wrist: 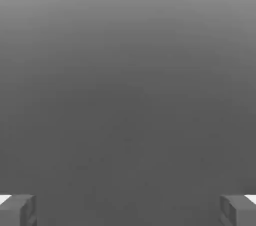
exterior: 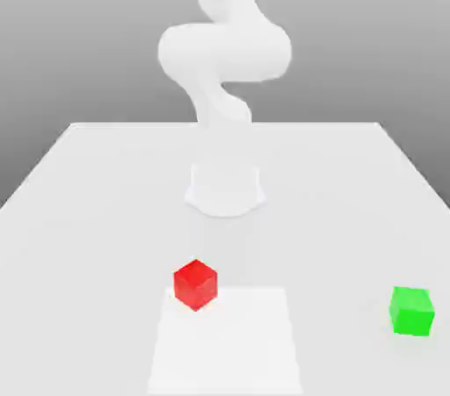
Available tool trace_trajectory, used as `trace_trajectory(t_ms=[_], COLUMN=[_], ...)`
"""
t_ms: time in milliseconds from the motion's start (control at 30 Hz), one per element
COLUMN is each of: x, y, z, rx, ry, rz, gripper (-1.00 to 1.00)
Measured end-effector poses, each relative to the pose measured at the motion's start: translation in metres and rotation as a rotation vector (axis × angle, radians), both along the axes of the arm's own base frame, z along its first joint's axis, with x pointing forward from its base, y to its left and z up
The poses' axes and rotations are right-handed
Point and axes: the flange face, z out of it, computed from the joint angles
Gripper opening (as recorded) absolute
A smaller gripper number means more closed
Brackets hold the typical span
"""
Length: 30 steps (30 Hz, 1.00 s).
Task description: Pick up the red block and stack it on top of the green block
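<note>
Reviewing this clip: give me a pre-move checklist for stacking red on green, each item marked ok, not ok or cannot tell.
1. Claw open and empty: ok
2. Red block resting free, nothing on it: ok
3. Green block top bare for stacking: ok
4. Blocks standing apart: ok
5. Claw lined up over the red block: not ok, the hand view looks out on plain grey
6. Red block's exact height match with green: cannot tell

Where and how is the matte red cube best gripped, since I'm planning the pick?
Probably from above, fingers on two opposite upright faces: the matte red cube sits flat, top uncovered, sides free. It's turned cornerwise to the exterior view, so rotate the gripper to match.
</note>
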Motion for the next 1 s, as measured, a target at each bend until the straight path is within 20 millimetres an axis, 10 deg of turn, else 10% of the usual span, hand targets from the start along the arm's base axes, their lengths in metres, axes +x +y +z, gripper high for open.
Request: trace_trajectory(t_ms=[300, 600, 767, 800, 1000], x=[0.038, -0.037, -0.047, -0.048, -0.049], y=[-0.023, -0.045, -0.046, -0.046, -0.046], z=[-0.225, -0.452, -0.507, -0.514, -0.517], rx=[0.126, 0.252, 0.263, 0.263, 0.263], ry=[0.323, 0.659, 0.686, 0.688, 0.687], rz=[-0.275, -0.617, -0.646, -0.646, -0.645], gripper=[0.00, 0.00, 0.00, -1.00, -1.00])
